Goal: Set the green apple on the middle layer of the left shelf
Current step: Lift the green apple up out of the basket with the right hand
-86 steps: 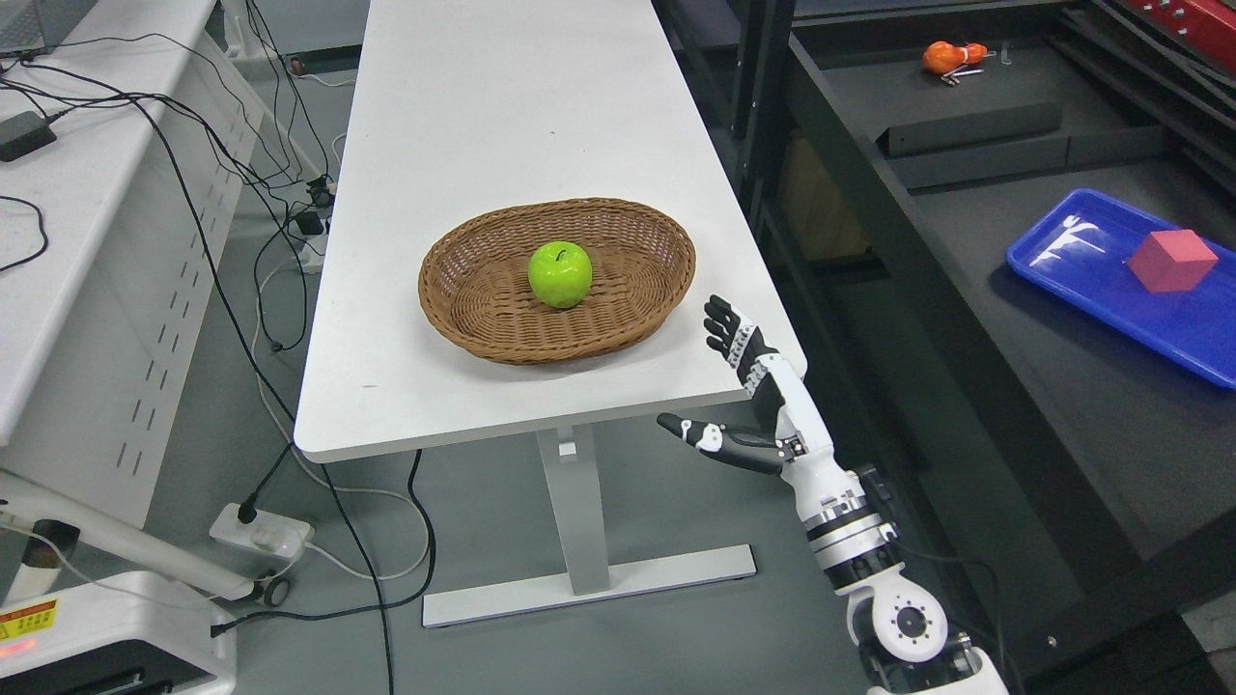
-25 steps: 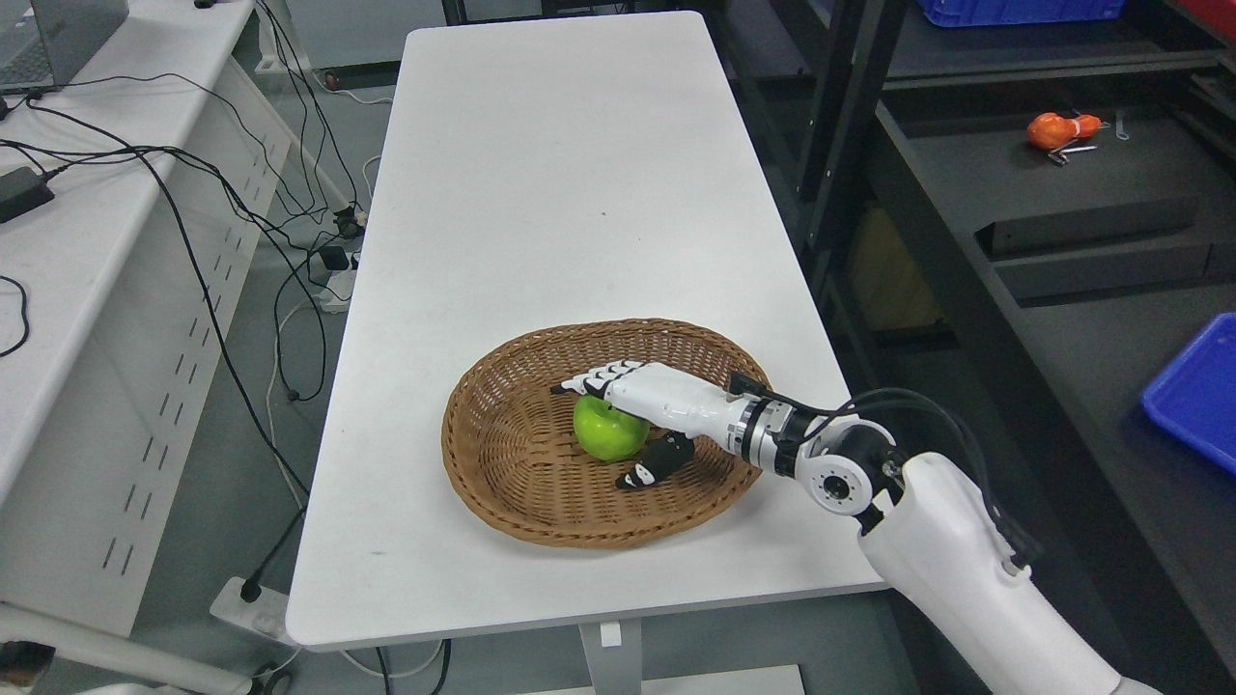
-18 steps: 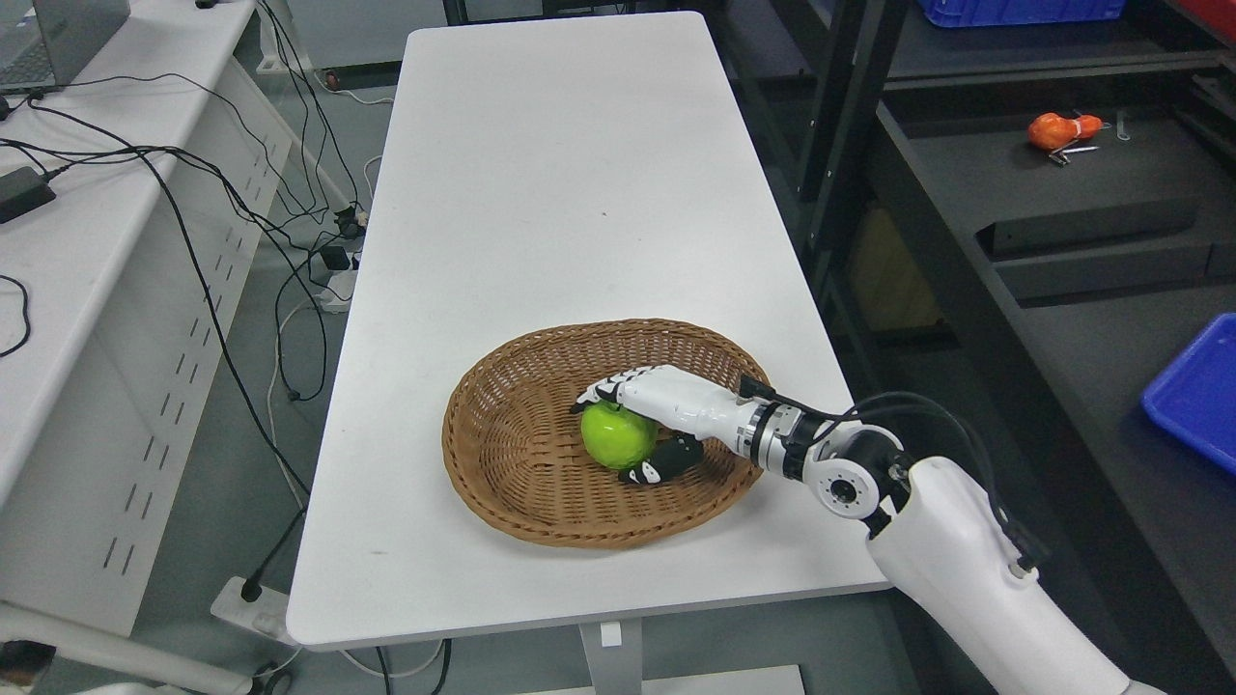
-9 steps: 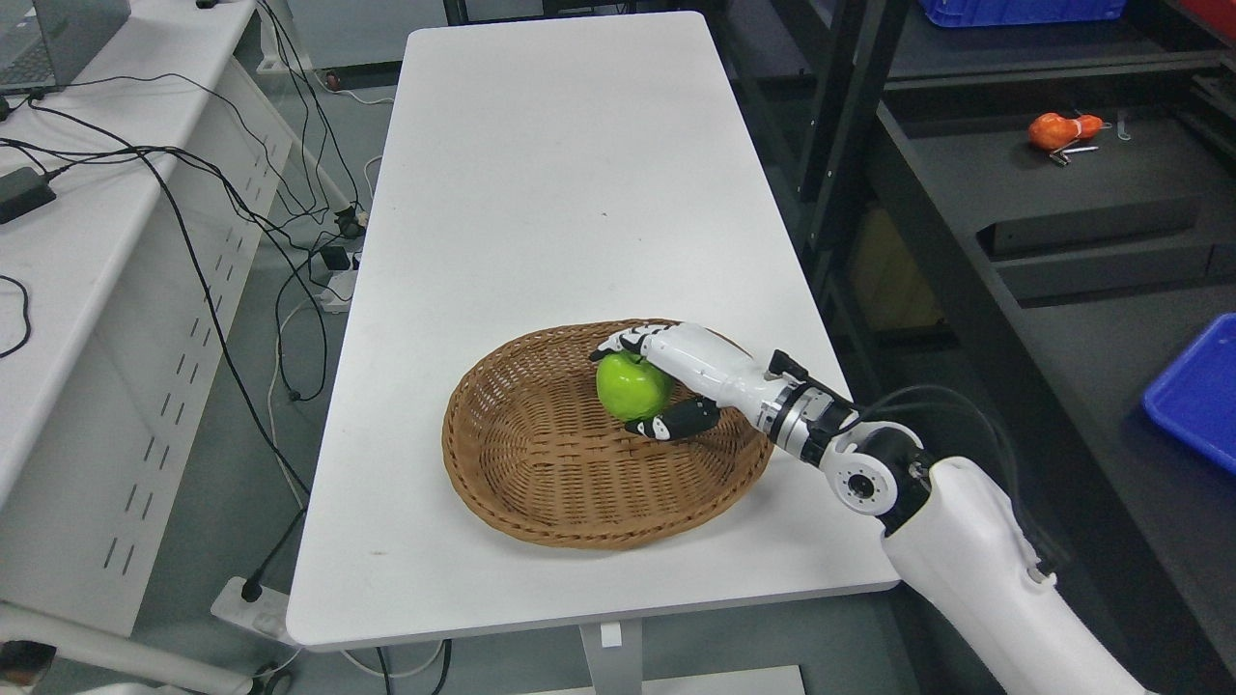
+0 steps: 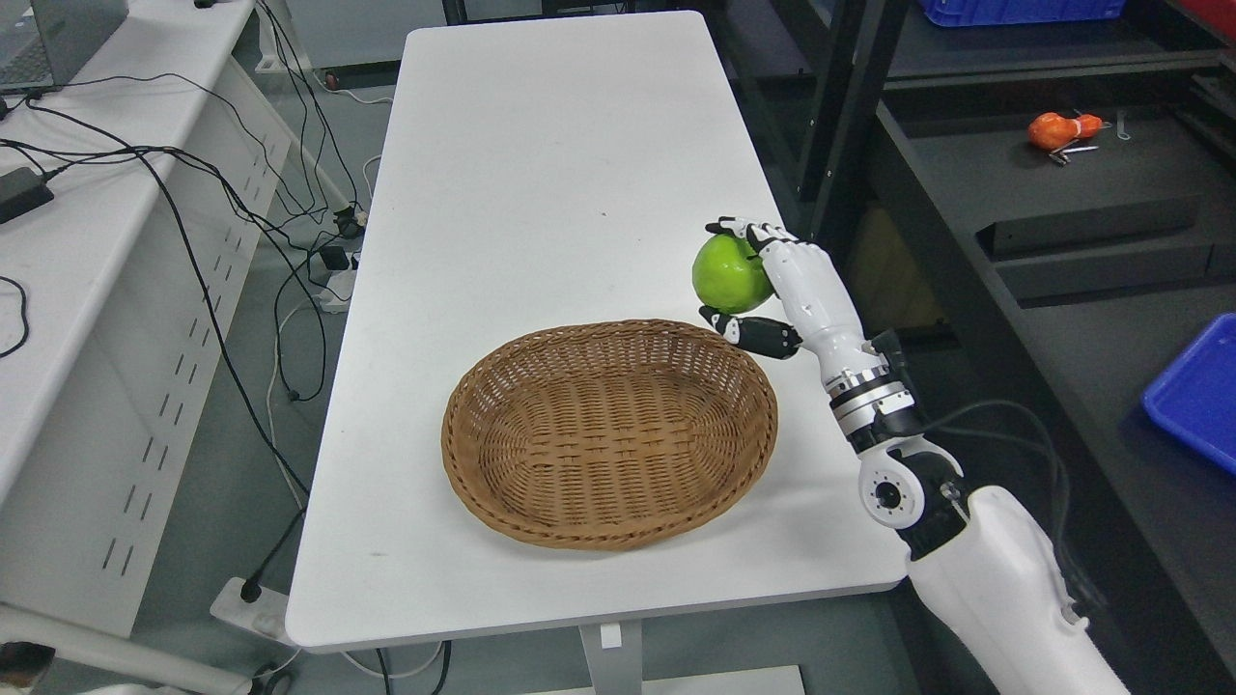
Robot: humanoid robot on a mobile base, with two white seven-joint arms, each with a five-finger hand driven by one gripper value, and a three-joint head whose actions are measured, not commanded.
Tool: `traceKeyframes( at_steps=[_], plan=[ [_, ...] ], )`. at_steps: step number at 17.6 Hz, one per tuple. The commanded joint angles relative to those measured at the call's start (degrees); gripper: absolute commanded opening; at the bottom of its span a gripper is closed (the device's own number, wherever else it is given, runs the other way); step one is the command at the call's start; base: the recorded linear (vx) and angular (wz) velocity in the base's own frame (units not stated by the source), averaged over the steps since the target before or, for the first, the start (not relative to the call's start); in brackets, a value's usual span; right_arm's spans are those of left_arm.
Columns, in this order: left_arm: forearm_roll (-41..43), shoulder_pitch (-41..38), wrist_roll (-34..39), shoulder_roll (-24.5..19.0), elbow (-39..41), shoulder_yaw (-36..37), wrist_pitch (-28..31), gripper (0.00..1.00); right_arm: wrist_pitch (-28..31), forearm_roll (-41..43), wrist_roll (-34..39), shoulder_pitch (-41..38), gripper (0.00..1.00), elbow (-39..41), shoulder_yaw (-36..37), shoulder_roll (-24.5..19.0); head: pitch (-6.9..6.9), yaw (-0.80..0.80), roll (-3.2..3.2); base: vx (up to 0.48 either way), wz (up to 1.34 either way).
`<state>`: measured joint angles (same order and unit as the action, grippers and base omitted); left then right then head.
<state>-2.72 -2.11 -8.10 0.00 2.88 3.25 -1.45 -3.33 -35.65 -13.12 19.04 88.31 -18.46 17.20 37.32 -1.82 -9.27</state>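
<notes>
Green apple (image 5: 729, 273) sits wrapped in my right hand (image 5: 772, 290), raised right of centre frame above the basket (image 5: 608, 434); carrying's underway, next I swing toward the shelf.

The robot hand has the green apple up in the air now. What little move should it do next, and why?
Probably carry the green apple a little further sideways, away from the wicker basket. The right hand has its fingers curled round the apple, which hangs above the white table, clear of the basket's rim. So the pick-up looks done, and the shelf it belongs on is not clearly in view yet.
</notes>
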Motion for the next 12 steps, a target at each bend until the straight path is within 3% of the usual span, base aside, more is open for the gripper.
traceKeyframes(
  at_steps=[1, 12],
  plan=[
    [0.0, 0.0, 0.0, -1.0, 0.0, 0.0, 0.0, 1.00, 2.4, 0.1, -1.2, -3.2, 0.00, 5.2, 6.6, -1.6, 0.00, 0.00, 0.00, 0.000, 0.00],
    [0.0, 0.0, 0.0, -1.0, 0.0, 0.0, 0.0, 1.00, 0.1, 3.7, -0.5, -7.7, 0.01, 7.0, 7.1, -3.5, 0.00, 0.00, 0.00, -0.041, 0.00]
  ],
)
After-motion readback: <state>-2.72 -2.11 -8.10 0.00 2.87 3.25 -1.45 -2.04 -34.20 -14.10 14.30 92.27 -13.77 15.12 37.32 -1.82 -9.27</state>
